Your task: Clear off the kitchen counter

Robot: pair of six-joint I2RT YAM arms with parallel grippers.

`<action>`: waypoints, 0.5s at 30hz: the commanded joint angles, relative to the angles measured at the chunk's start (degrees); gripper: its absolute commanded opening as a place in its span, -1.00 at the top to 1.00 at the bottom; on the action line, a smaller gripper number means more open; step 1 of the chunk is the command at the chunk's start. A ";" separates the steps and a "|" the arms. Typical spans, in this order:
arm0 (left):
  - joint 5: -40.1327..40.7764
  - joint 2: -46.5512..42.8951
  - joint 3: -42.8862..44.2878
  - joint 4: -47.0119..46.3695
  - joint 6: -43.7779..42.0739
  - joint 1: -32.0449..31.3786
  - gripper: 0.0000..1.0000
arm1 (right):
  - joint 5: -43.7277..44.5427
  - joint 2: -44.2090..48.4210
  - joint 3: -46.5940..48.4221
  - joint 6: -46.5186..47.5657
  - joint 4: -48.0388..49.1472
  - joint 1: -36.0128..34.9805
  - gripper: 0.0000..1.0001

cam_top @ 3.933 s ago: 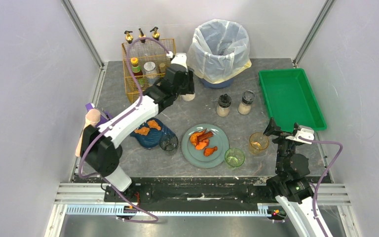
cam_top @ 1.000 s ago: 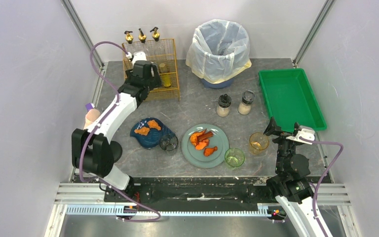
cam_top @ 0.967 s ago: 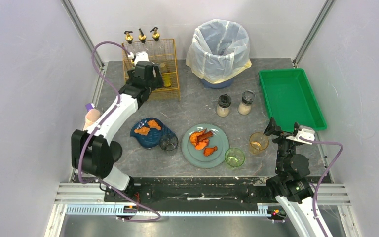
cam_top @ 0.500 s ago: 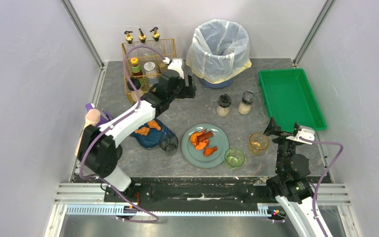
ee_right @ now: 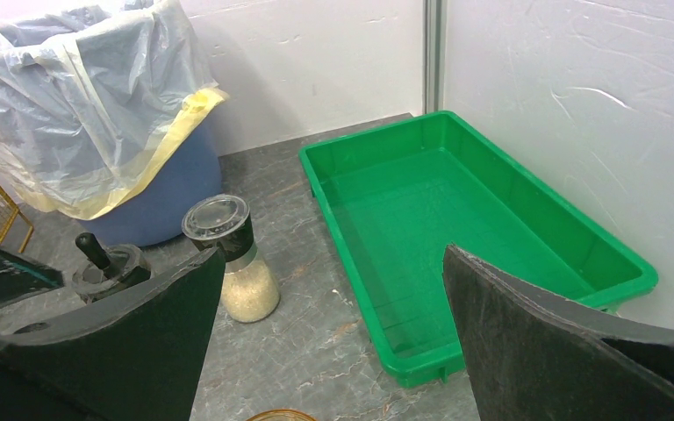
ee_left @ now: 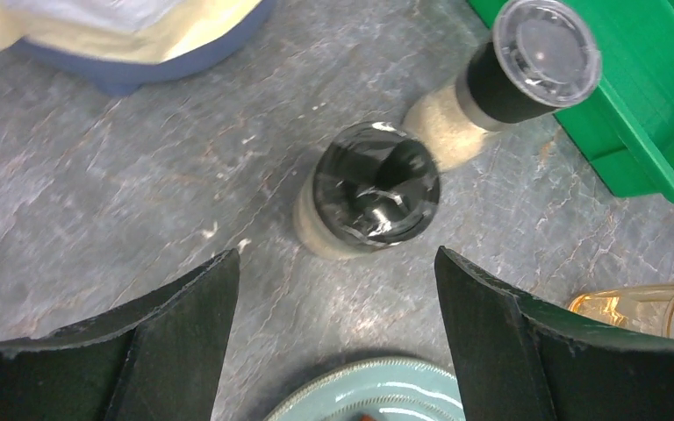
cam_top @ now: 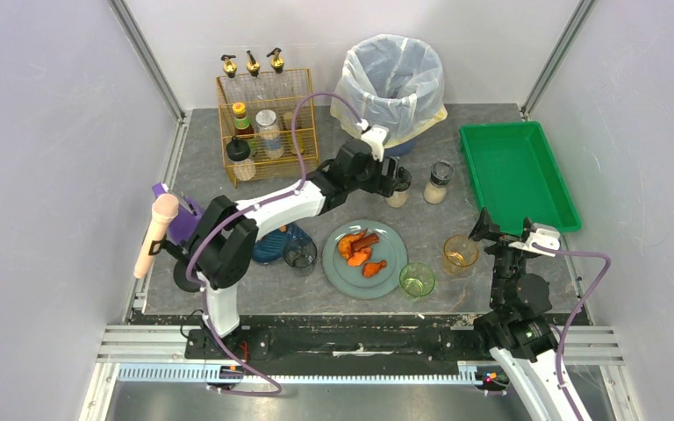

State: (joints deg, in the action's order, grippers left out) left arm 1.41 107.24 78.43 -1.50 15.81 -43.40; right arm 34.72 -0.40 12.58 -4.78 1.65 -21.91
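From above, the kitchen counter [cam_top: 197, 162] lies flat and fills the booth floor between the arm bases and the back wall. Its long side runs left to right, and it is matte dark grey with faint pale veins. Only this view takes in the wire basket [cam_top: 268, 123], the plate [cam_top: 342, 272] and the far-off right gripper [cam_top: 505, 232] together. The left gripper [cam_top: 397, 181] covers part of the black-capped shaker [cam_top: 397, 197], so its jaws are hard to read here.

The left wrist camera settles it. The left gripper [ee_left: 335, 256] stands wide open, one finger [ee_left: 184, 333] on each side of the black-capped shaker [ee_left: 376, 189], clear of it and gripping nothing. The clear-lidded shaker [ee_left: 527, 66] stands just beyond.

The right wrist camera shows the right gripper [ee_right: 333, 254] spread equally wide and empty. It faces the green tray [ee_right: 491, 219] and the lined bin [ee_right: 79, 105].
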 commanded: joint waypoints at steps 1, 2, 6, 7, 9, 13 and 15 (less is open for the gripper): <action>-1.14 3.29 4.64 -5.14 -6.75 -2.35 -0.74 | 0.45 9.63 1.37 0.19 0.72 -0.21 -0.95; -1.15 4.13 5.04 -5.49 -7.22 -2.68 -0.74 | 0.51 9.62 1.33 0.11 0.72 -0.24 -0.96; -0.58 7.31 7.55 -5.80 -8.16 -3.66 -0.73 | 0.51 9.63 1.32 0.16 0.72 -0.23 -0.95; 0.12 8.18 8.35 -5.65 -8.32 -3.86 -0.73 | 0.47 9.63 1.32 0.20 0.72 -0.27 -0.96; 2.82 10.11 10.31 -4.56 -8.14 -4.11 -0.72 | 0.53 9.63 1.37 0.09 0.72 -0.17 -0.96; 7.15 14.37 14.87 -1.55 -7.77 -4.40 -0.71 | 0.48 9.63 1.34 0.04 0.72 -0.24 -0.95; 7.28 15.66 16.22 -1.32 -7.19 -4.50 -0.69 | 0.47 9.63 1.34 0.15 0.72 -0.19 -0.95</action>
State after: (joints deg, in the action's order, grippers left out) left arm 5.13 120.51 90.45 -2.98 9.85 -47.55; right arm 34.72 -0.40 12.58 -4.78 1.63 -21.91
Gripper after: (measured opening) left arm 0.856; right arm 0.979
